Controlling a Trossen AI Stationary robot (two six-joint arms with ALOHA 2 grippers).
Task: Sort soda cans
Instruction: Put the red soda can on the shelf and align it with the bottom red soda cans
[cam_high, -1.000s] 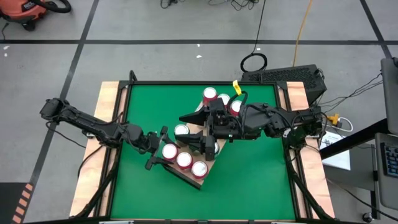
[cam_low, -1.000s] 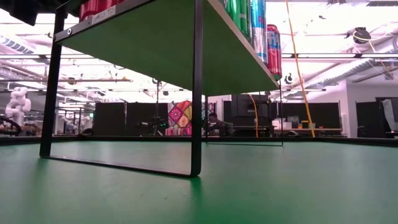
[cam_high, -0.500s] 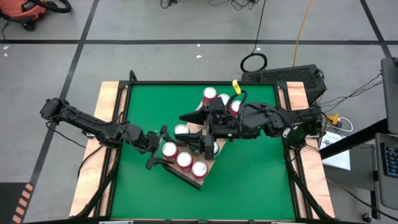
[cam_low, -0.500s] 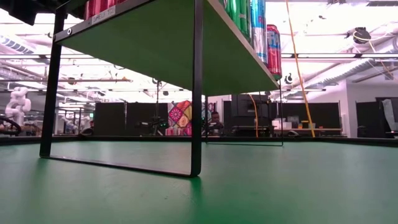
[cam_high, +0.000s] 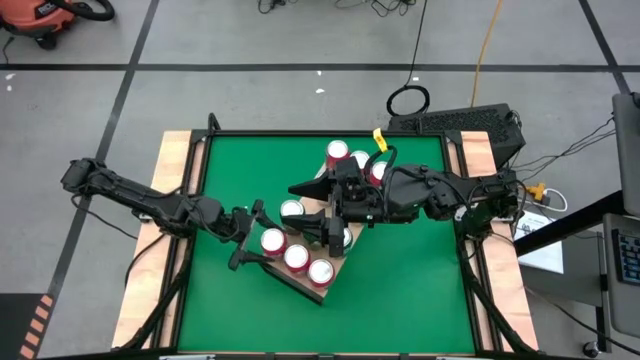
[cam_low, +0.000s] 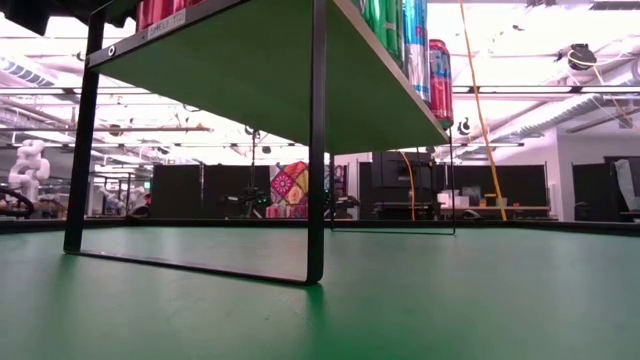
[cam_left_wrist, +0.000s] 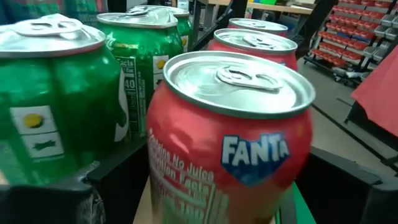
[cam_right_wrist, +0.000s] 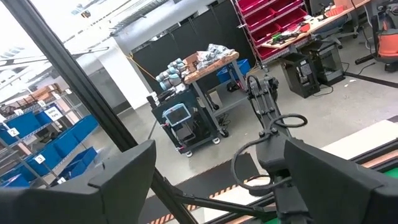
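Left pincer (cam_high: 250, 240) stands spread beside the end red can (cam_high: 272, 242) of the row on the wooden board (cam_high: 318, 292), apparently between placements; right pincer (cam_high: 325, 228) hovers spread over the board; next, pick another can.

Workshop: parts-bin racks (cam_right_wrist: 37, 155), equipment cart (cam_right_wrist: 193, 118)

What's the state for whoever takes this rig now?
Left gripper: open, fingers either side of the end red Fanta can, not clamped.
Right gripper: open, empty, over the board's middle.
Cans: all on the raised wooden board; three red in a row, green cans beside them, more at the far end.
Done: red row looks grouped.
Left: the right arm hides several cans; check them, sort the rest.
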